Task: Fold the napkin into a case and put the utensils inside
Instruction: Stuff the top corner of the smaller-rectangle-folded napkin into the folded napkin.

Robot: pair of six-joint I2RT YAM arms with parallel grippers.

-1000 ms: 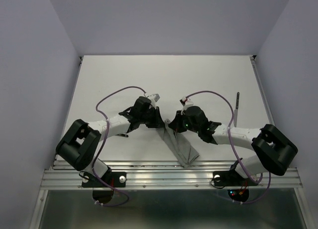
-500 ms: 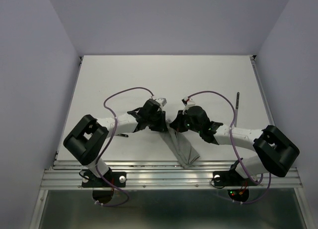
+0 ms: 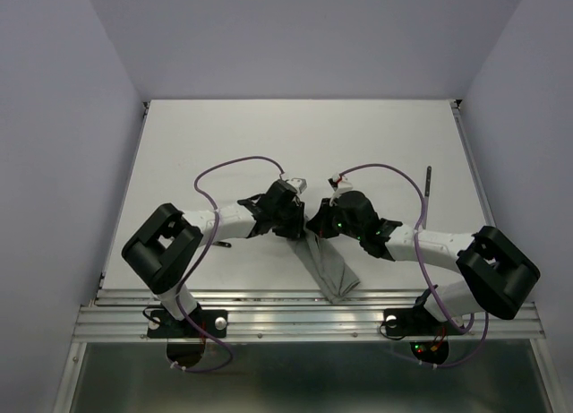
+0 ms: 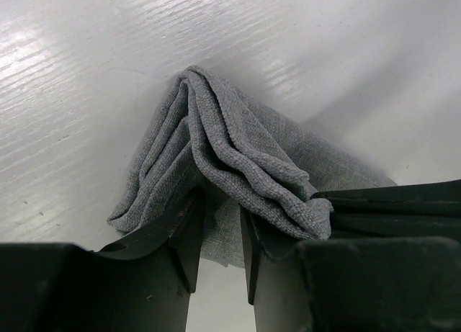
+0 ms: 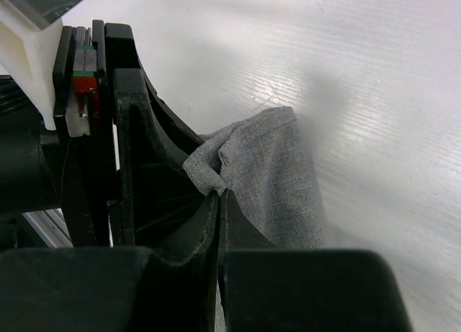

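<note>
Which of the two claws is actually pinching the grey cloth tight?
The right gripper: its jaws are shut on a bunched fold of the napkin. The left gripper has its jaws standing apart, a clear gap between them.

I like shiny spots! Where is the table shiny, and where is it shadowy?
Left wrist view: glare on the table at upper left, shadow right of the napkin. Right wrist view: shadow above the napkin. Top view: even, faint shadows under the arms.

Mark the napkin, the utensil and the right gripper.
napkin (image 3: 329, 270): top external view, folded lower part.
utensil (image 3: 427, 192): top external view, middle of its length.
right gripper (image 5: 218, 194): right wrist view, between the pinching fingertips.
</note>
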